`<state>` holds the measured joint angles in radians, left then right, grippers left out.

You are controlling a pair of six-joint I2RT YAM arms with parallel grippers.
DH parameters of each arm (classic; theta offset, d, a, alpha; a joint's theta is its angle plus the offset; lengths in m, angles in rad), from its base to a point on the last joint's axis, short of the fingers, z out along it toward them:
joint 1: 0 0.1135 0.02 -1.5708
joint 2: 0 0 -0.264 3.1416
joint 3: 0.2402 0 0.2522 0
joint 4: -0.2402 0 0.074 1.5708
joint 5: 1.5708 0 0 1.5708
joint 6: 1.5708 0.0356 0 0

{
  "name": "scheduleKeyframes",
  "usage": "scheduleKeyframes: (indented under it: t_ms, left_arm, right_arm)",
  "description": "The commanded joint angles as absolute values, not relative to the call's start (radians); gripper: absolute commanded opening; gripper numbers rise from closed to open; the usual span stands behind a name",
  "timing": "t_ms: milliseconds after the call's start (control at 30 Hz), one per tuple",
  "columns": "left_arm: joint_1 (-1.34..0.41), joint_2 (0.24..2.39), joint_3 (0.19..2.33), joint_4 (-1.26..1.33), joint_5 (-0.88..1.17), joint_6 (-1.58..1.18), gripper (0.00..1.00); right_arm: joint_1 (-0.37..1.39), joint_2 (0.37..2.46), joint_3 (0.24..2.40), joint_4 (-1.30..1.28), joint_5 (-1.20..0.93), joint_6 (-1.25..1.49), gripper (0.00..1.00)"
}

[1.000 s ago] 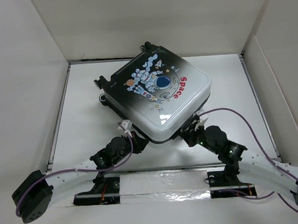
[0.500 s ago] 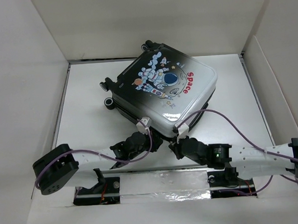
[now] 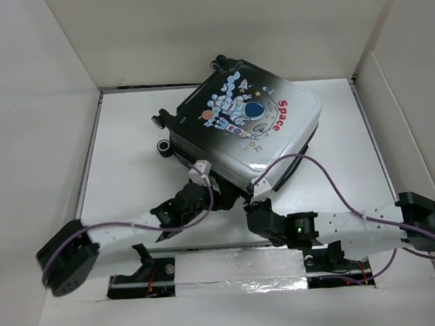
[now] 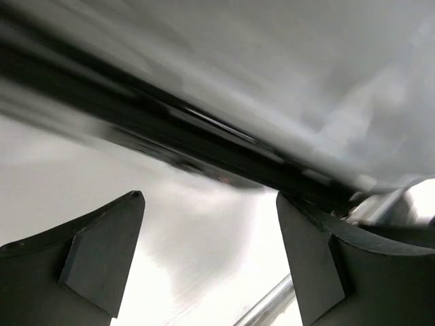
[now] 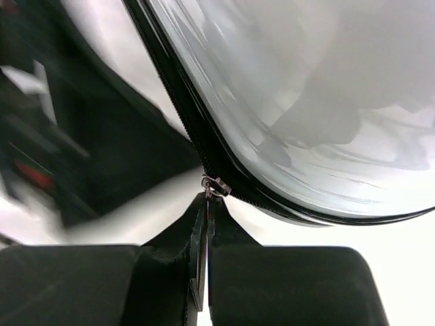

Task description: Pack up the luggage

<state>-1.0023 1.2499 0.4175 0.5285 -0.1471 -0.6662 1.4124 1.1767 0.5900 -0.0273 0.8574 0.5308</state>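
Observation:
The luggage [image 3: 252, 128] lies closed on the white table, astronaut print up, wheels [image 3: 159, 122] at its far-left side. My left gripper [image 3: 206, 187] is at its near-left edge. In the left wrist view this gripper [image 4: 209, 198] stands open with nothing between its fingers, under the blurred shell [image 4: 306, 75] and dark zipper band. My right gripper [image 3: 255, 207] is at the near corner. In the right wrist view it [image 5: 209, 197] is shut on the metal zipper pull [image 5: 215, 185] at the rim of the glossy shell [image 5: 312, 102].
White walls [image 3: 39, 106] enclose the table on the left, back and right. A taped metal strip [image 3: 237, 268] runs along the near edge between the arm bases. A purple cable [image 3: 312, 165] arcs from the right arm over the luggage's near-right corner.
The left gripper has opened. The luggage has shifted slightly right and away. The right arm has swung leftwards along the near corner, still shut at the zipper.

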Motion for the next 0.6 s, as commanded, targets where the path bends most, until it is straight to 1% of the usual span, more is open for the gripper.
scheduleKeyframes:
  t_ms: [0, 33, 67, 133, 167, 233, 267, 300, 333, 367, 433, 467, 567]
  left_arm:
    - [-0.898, 0.97, 0.361, 0.501, -0.271, -0.745, 0.77]
    - [-0.873, 0.906, 0.329, 0.45, -0.288, -0.764, 0.77]
    - [-0.808, 0.793, 0.321, 0.402, -0.305, -0.782, 0.78]
    - [-0.723, 0.705, 0.327, 0.315, -0.298, -0.814, 0.79]
    - [-0.624, 0.654, 0.337, 0.298, -0.284, -0.822, 0.81]
    - [-0.513, 0.652, 0.394, 0.31, -0.241, -0.831, 0.83]
    - [-0.459, 0.698, 0.419, 0.322, -0.195, -0.839, 0.85]
    - [-0.348, 0.736, 0.448, 0.34, -0.169, -0.851, 0.86]
    - [-0.287, 0.782, 0.507, 0.348, -0.128, -0.882, 0.88]
    - [-0.231, 0.878, 0.529, 0.371, -0.021, -0.902, 0.9]
    - [-0.107, 0.98, 0.589, 0.436, 0.056, -0.949, 0.92]
    - [-0.074, 1.074, 0.604, 0.489, 0.14, -0.987, 0.94]
    - [-0.032, 1.233, 0.715, 0.509, 0.222, -0.997, 0.97]
  right_arm:
    - [1.437, 1.129, 0.591, 0.279, 0.743, 0.614, 0.0]
    - [1.437, 1.124, 0.58, 0.293, 0.717, 0.612, 0.0]
    - [1.425, 1.124, 0.565, 0.307, 0.701, 0.598, 0.0]
    - [1.416, 1.131, 0.561, 0.321, 0.678, 0.595, 0.0]
    - [1.416, 1.134, 0.561, 0.319, 0.672, 0.597, 0.0]
    - [1.416, 1.138, 0.56, 0.319, 0.666, 0.597, 0.0]
    - [1.416, 1.137, 0.56, 0.316, 0.66, 0.597, 0.0]
    - [1.416, 1.135, 0.56, 0.313, 0.658, 0.597, 0.0]
    - [1.416, 1.132, 0.561, 0.311, 0.654, 0.592, 0.0]
    - [1.416, 1.128, 0.563, 0.305, 0.65, 0.588, 0.0]
    - [1.416, 1.121, 0.568, 0.287, 0.65, 0.589, 0.0]
    - [1.416, 1.118, 0.568, 0.278, 0.649, 0.586, 0.0]
    - [1.416, 1.109, 0.561, 0.268, 0.637, 0.586, 0.0]
